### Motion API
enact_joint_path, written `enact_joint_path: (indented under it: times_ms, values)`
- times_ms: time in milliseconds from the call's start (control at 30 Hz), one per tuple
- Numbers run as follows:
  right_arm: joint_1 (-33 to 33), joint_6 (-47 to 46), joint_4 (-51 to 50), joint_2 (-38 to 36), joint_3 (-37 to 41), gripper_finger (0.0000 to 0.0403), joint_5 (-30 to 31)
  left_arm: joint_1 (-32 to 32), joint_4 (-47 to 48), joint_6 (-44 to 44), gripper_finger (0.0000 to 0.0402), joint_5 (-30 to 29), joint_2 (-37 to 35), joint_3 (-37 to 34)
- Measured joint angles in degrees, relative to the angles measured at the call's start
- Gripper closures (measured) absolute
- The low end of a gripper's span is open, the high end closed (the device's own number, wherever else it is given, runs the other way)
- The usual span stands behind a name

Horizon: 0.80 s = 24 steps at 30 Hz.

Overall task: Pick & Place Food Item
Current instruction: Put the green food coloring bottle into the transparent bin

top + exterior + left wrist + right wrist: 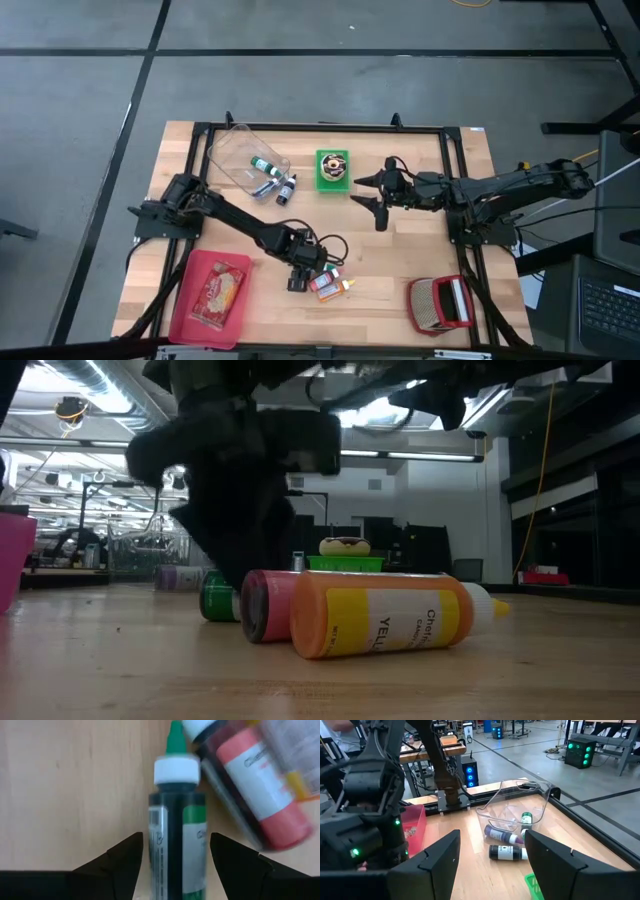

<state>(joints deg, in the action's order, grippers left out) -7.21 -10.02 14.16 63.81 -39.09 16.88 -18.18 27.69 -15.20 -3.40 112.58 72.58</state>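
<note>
A green food-colouring bottle [176, 840] lies on its side on the bench [400, 260], near the front edge and about midway along it. The left claw [297, 281] straddles it with its fingers [122, 857] spread wide on either side — whether they touch the bottle cannot be told. Just beside it lie a red bottle [260, 800] and a yellow-labelled orange bottle [385, 615], the three packed together. To the left sits a pink tray [190, 310] holding a packet. Farther back, a clear tub [235, 150] lies tipped on its side with small bottles at its mouth, and a green box [333, 168] holds a doughnut. The right claw [375, 196] hovers open and empty beside that box — well apart from the bottles. A red grater-like tool [438, 303] rests at the front right.
</note>
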Motion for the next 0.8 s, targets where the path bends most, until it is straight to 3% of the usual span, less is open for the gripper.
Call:
enact_joint_path:
  times_ms: [200,500,800]
  values:
    - [0.0,0.0,0.0,0.0,0.0,0.0176,0.0,0.0,0.0,0.0,0.0190,-1.1,1.2,0.0]
    - [0.0,0.0,0.3,0.0,0.0,0.0176,0.1,0.4,-0.1,2.0,0.0313,-10.0,-1.3,0.0]
    - [-0.1,0.2,0.4,0.0,0.0,0.0176,0.2,1.0,10.2,3.1,0.0315,-17.0,-10.7,0.0]
